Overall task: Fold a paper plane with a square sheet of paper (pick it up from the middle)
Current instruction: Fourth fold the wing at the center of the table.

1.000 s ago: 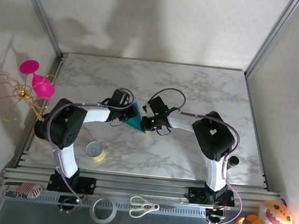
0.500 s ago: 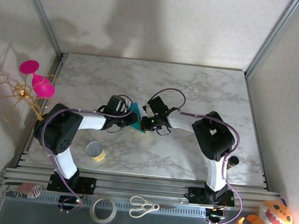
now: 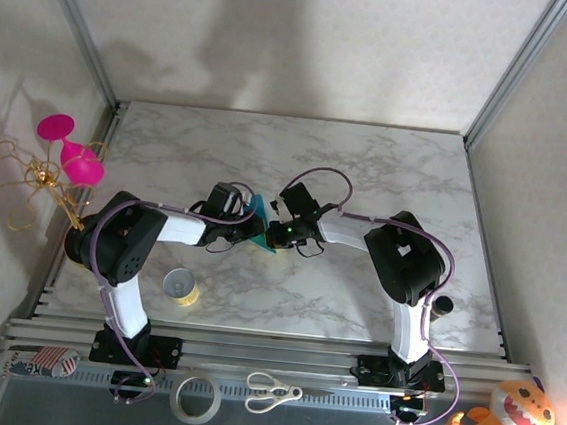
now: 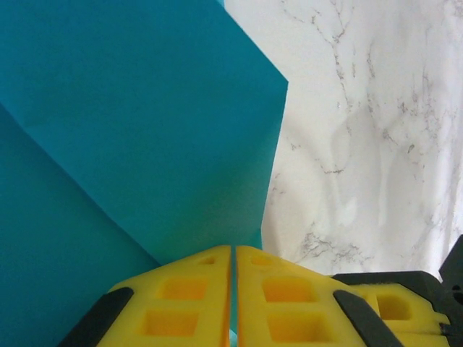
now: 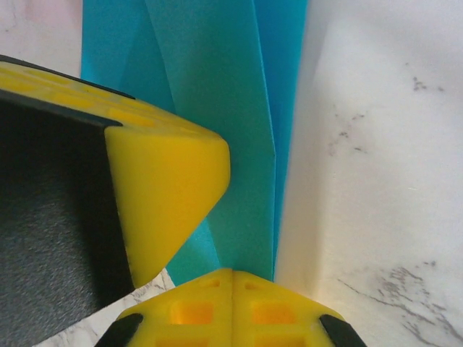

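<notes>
The teal-blue sheet of paper (image 3: 261, 237) lies mid-table, folded into a pointed wedge with slanted creases. My left gripper (image 3: 245, 221) is at its left side. In the left wrist view its yellow fingers (image 4: 233, 249) are shut, with a thin teal edge of the paper (image 4: 145, 108) pinched in the slit between them. My right gripper (image 3: 279, 234) is at the paper's right side. In the right wrist view its tips (image 5: 231, 273) are shut tight, set against the narrow end of the paper (image 5: 224, 94). One finger of the left gripper (image 5: 166, 188) stands beside it.
A small yellow can stands on the marble table (image 3: 398, 173) near the left arm. Scissors (image 3: 273, 392) and a tape ring (image 3: 196, 398) lie on the front rail. Pink glasses on a gold rack (image 3: 68, 157) stand off the table's left edge.
The left gripper has closed onto the paper's left edge and its arm has shifted a little. The right arm and the paper's place have not changed.
</notes>
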